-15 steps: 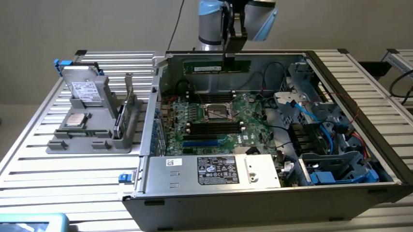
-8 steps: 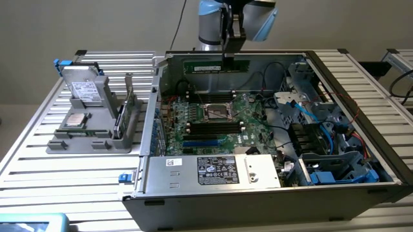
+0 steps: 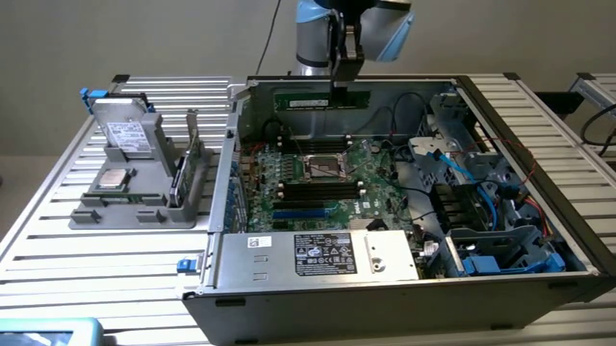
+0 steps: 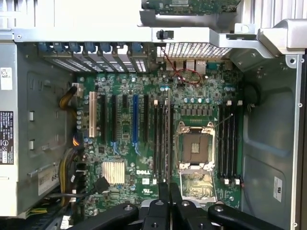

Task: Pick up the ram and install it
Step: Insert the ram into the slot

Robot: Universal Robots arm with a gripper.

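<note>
The ram (image 3: 322, 100) is a long thin green stick with a white label. It hangs level above the far end of the open computer case (image 3: 221, 216), and my gripper (image 3: 342, 86) is shut on its upper edge. In the wrist view my gripper (image 4: 168, 194) is closed, and the ram (image 4: 168, 139) shows edge-on as a thin dark line. That line runs over the black memory slots (image 4: 162, 139) beside the CPU socket (image 4: 195, 147). More black slots (image 4: 229, 141) lie on the socket's other side. The ram is well above the motherboard (image 3: 318, 180) and touches nothing.
At the exterior view's left, a grey holder (image 3: 135, 205) on the slatted table carries a drive, a chip and upright cards (image 3: 192, 169). Inside the case are the power supply (image 3: 322, 254), cables and a blue drive cage (image 3: 506, 256). The case walls rise around the board.
</note>
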